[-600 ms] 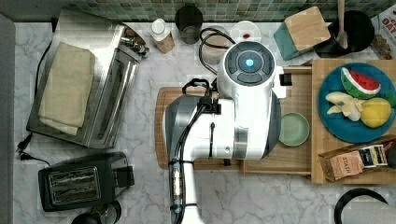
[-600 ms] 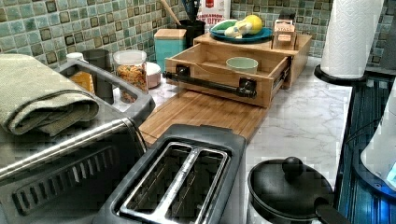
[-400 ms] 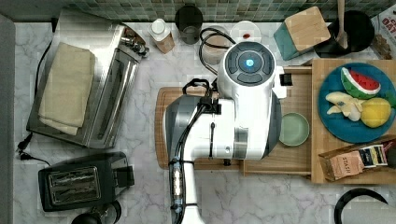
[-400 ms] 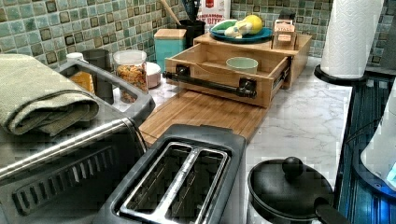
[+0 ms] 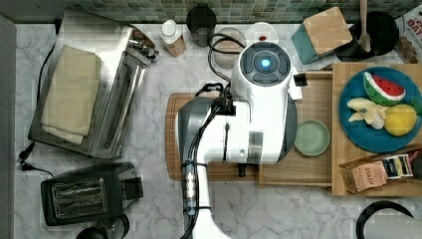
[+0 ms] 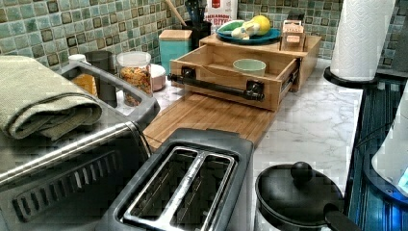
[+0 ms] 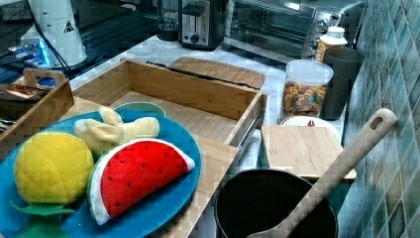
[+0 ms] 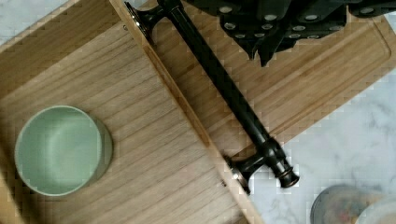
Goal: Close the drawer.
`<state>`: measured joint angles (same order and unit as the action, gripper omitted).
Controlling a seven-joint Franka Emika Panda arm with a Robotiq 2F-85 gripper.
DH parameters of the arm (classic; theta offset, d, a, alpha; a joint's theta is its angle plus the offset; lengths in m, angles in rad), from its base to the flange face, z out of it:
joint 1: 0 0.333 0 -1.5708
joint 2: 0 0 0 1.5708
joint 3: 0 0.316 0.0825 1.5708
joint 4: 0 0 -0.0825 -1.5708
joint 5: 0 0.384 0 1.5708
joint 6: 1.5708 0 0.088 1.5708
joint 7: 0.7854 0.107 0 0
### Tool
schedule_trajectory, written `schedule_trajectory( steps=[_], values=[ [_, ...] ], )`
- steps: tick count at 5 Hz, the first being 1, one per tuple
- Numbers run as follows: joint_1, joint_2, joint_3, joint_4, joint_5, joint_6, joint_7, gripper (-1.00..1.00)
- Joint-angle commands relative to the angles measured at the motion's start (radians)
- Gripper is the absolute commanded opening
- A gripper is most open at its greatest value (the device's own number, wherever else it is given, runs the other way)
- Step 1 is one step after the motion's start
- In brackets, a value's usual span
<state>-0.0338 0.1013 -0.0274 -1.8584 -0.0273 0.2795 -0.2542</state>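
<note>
The black gripper (image 8: 275, 35) hangs well above the handle; whether its fingers are parted, I cannot tell. The shallow light-wood drawer (image 6: 226, 77) stands pulled out, opening toward the left view's near left, its long black metal bar handle (image 8: 224, 88) running across the front. A small round pale-green bowl (image 8: 60, 149) sits inside.

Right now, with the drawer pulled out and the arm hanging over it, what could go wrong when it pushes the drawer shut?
The green bowl stands loose inside the open drawer, so a hard push could send it sliding against a drawer wall. In the wrist view the gripper sits over the cutting board, well above the black handle and apart from it; pushing near one end might skew the drawer on its rails. The plate on top could shake.
</note>
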Motion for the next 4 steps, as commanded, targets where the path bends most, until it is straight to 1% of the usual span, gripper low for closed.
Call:
schedule_trajectory(
  steps=[1,2,4],
  values=[
    [0.037,-0.039,0.055,-0.1,0.12,0.106,-0.176,-1.0],
    [0.06,-0.05,0.083,-0.145,0.133,0.176,-0.21,-1.0],
    [0.101,-0.029,0.12,-0.189,-0.004,0.204,-0.295,-1.0]
  ],
)
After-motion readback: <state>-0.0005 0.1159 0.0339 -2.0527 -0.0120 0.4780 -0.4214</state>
